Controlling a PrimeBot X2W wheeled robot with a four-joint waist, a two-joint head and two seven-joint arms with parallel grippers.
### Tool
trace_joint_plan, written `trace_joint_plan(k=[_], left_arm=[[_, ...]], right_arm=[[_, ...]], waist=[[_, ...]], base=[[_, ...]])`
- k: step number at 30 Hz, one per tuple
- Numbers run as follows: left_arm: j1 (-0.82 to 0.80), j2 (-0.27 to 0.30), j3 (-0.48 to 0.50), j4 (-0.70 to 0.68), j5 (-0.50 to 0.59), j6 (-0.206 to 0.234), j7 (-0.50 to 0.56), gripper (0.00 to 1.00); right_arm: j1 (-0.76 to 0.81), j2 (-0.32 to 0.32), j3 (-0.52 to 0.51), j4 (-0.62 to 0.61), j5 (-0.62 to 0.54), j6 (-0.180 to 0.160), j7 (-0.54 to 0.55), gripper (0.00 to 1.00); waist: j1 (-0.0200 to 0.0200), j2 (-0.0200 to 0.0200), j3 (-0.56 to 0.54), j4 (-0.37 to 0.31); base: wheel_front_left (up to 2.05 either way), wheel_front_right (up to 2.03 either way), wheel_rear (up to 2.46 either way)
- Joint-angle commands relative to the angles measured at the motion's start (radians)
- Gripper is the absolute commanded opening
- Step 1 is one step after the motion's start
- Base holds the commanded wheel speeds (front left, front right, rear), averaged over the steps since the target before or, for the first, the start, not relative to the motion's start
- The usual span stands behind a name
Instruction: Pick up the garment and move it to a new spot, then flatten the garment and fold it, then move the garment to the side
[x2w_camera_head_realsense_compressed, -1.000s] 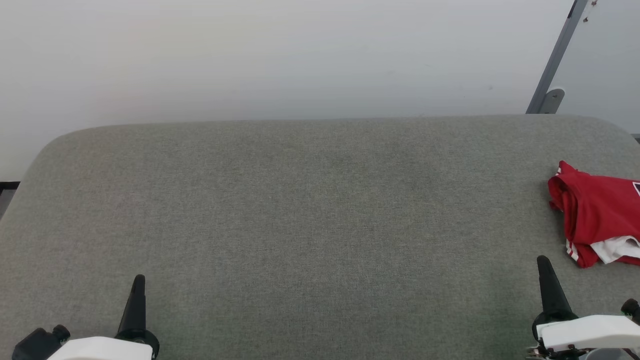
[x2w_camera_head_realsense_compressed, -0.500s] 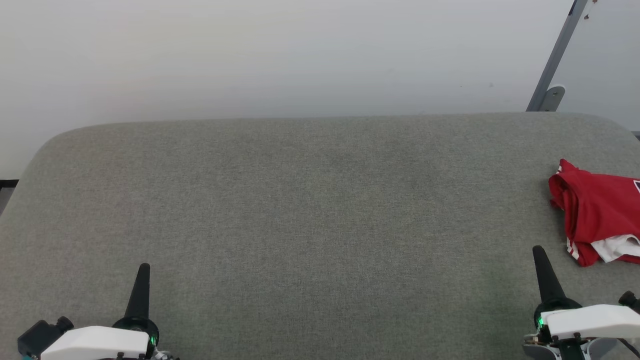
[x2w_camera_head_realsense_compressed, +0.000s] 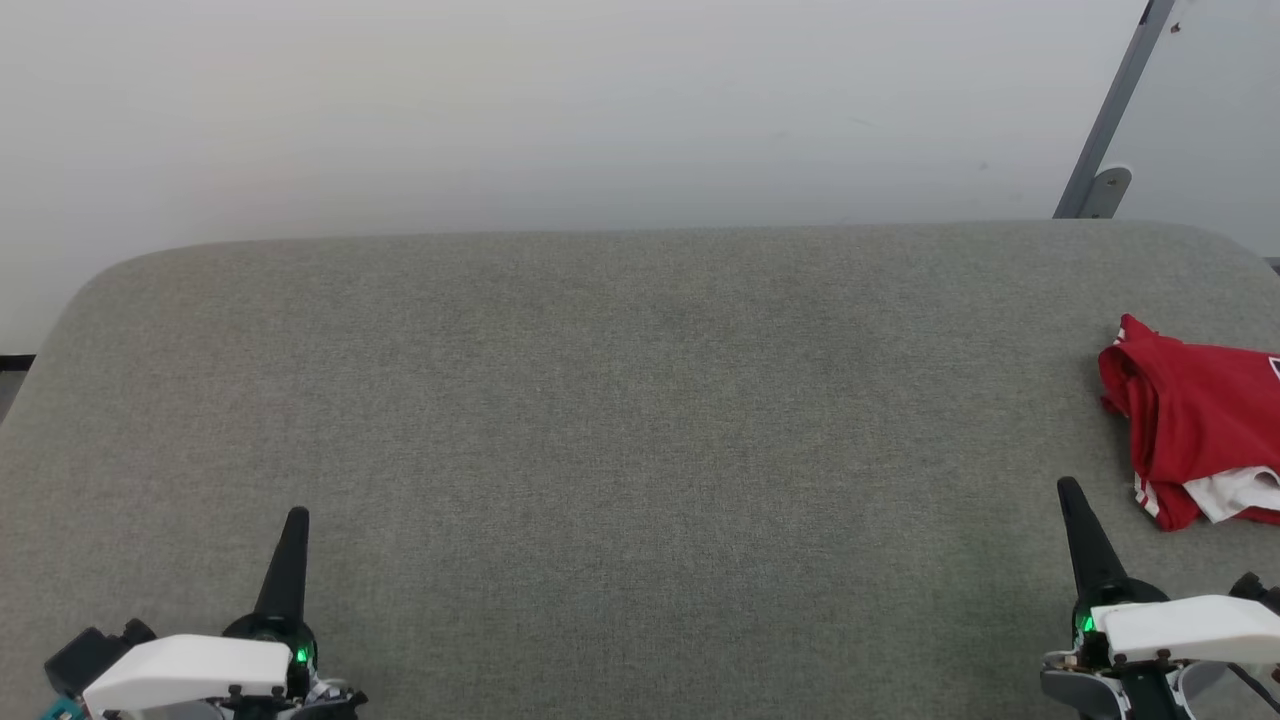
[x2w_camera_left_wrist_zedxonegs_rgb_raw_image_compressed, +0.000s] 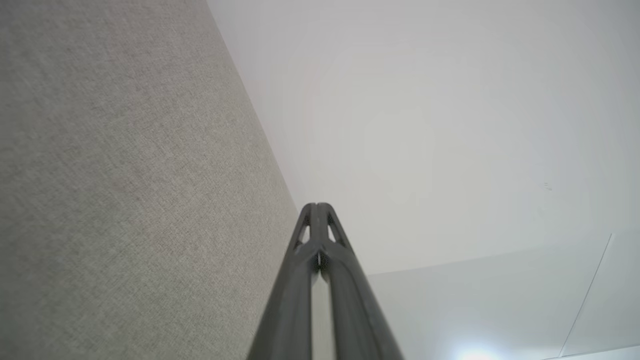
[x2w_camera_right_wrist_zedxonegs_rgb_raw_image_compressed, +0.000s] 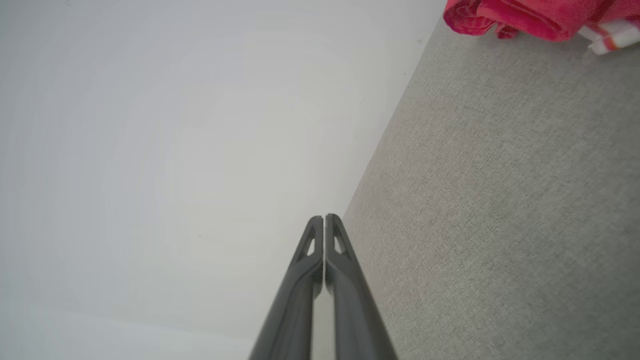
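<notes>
- The garment (x2w_camera_head_realsense_compressed: 1195, 420) lay bunched in a red heap at the right edge of the table (x2w_camera_head_realsense_compressed: 640, 400), partly cut off by the head view's frame.
- White cloth and a bit of red-white striped trim showed along the heap's near side.
- The garment rested on the grey fabric top, with neither gripper touching it.
- The right gripper (x2w_camera_head_realsense_compressed: 1070, 492) hung at the lower right of the head view, near the garment but apart from it, fingers pointing away from the robot.
- In the right wrist view, the right gripper (x2w_camera_right_wrist_zedxonegs_rgb_raw_image_compressed: 324, 219) had its two dark fingers pressed together at the tips, with nothing between them; the garment (x2w_camera_right_wrist_zedxonegs_rgb_raw_image_compressed: 525, 15) sat at the top right corner there.
- The left gripper (x2w_camera_head_realsense_compressed: 296, 520) was at the lower left of the head view, well apart from the garment, over bare fabric.
- In the left wrist view, the left gripper (x2w_camera_left_wrist_zedxonegs_rgb_raw_image_compressed: 316, 206) was likewise closed tip to tip and held nothing.
- A small green light glowed at the base of each gripper in the head view.
- A pale wall (x2w_camera_head_realsense_compressed: 600, 100) stood behind the table, and a slanted grey post (x2w_camera_head_realsense_compressed: 1110, 120) rose past its far right corner.
</notes>
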Motion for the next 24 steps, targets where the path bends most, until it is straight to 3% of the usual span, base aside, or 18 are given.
trace_joint_plan(k=[1,24], left_arm=[[-0.026,-0.001,0.005,-0.004,-0.016,-0.004,0.008,0.00],[-0.065,-0.021,0.013,0.007,-0.168,-0.005,0.058,0.00]], right_arm=[[-0.023,0.000,0.002,-0.005,0.024,0.000,0.009,0.00],[-0.059,0.001,0.005,0.010,0.200,0.000,0.058,0.00]], waist=[[-0.0001,-0.0001,0.001,0.000],[-0.0001,-0.0001,0.012,-0.001]], base=[[0.00,0.00,0.00],[0.00,0.00,0.00]])
